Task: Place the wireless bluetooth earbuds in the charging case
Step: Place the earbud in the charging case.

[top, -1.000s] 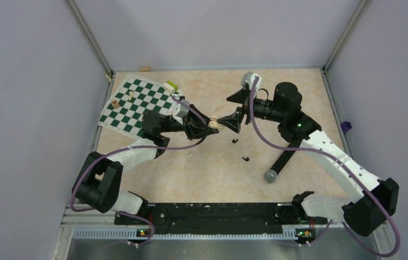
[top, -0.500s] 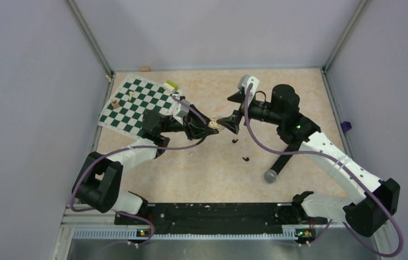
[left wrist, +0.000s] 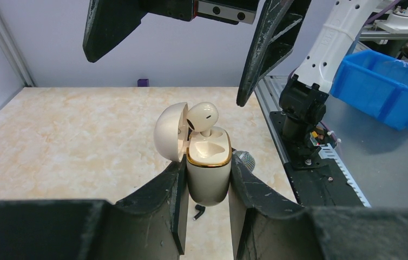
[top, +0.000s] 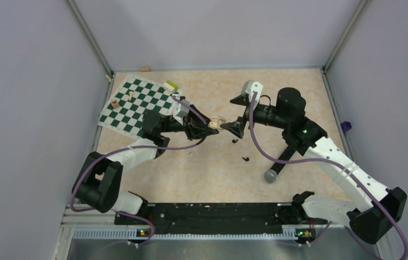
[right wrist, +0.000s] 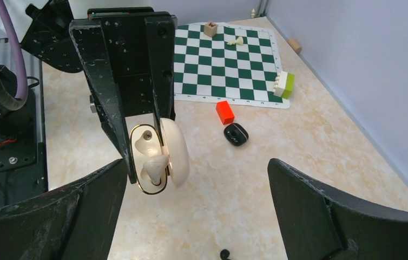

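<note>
My right gripper [top: 229, 114], jaws wide, has backed away; left gripper [left wrist: 207, 162] clamps the open charging case [left wrist: 208, 174], earbud [left wrist: 202, 115] perched half-seated.

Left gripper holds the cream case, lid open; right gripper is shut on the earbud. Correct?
No: the right gripper is open, clear of the earbud, as the left wrist view shows. The left gripper does hold the cream case, lid open.

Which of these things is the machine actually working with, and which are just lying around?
In the job: cream charging case, lid open; cream earbud resting in it; left end effector gripping the case; right end effector, open.
Lying about: chessboard, orange block, microphone, green-and-white brick.
</note>
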You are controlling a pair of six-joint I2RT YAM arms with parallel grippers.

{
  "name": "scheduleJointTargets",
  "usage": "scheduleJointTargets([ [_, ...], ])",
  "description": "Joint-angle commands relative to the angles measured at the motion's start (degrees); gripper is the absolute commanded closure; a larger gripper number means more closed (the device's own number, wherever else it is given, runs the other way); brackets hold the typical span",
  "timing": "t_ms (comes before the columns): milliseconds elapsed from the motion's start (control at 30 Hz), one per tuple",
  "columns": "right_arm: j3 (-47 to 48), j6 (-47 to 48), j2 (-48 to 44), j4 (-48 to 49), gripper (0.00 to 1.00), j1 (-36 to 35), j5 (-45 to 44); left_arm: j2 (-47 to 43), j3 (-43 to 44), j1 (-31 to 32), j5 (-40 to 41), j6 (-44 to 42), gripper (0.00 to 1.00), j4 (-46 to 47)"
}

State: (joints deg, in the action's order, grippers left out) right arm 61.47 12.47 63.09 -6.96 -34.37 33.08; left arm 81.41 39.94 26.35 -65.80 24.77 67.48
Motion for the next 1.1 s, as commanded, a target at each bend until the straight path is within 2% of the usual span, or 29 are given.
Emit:
scheduleJointTargets([
  [0,0.7,1.0,-1.9,0.2,0.01,0.1,1.6,-1.2,0.6,-0.1,-0.6,0.5,1.00,2.5],
  [167,6.2,-1.6,-1.4,-1.6,0.01,1.3,7.4,-1.1,1.0,-0.1,-2.2,0.5,1.00,2.2],
  [300,11.7,-6.5,0.9,-3.9,0.12,2.9,19.5,-1.0,2.4,0.1,-4.5,-1.9,1.00,-3.6],
  [433,8.6,-9.4,1.7,-2.2,0.15,3.0,27.5,-1.2,3.8,0.4,-6.1,-5.3,1.00,-9.5],
  [533,5.1,-3.5,2.0,-5.5,0.11,3.0,34.3,-1.5,4.5,0.5,-6.7,-6.5,1.00,-12.3],
  [600,2.6,6.0,1.1,-9.5,0.05,2.8,32.9,-1.8,4.6,0.6,-7.1,-6.3,1.00,-12.4],
  [667,0.8,9.2,0.3,-10.0,0.02,2.6,30.1,-2.0,4.6,0.6,-7.4,-6.5,1.00,-12.6],
  [933,-1.1,11.8,-0.3,-9.0,0.01,1.4,22.1,-2.1,4.5,0.9,-7.6,-6.6,1.00,-12.7],
  [1067,-1.9,11.9,-0.5,-8.7,0.01,1.2,21.5,-2.0,4.5,1.2,-7.7,-6.7,1.00,-12.7],
])
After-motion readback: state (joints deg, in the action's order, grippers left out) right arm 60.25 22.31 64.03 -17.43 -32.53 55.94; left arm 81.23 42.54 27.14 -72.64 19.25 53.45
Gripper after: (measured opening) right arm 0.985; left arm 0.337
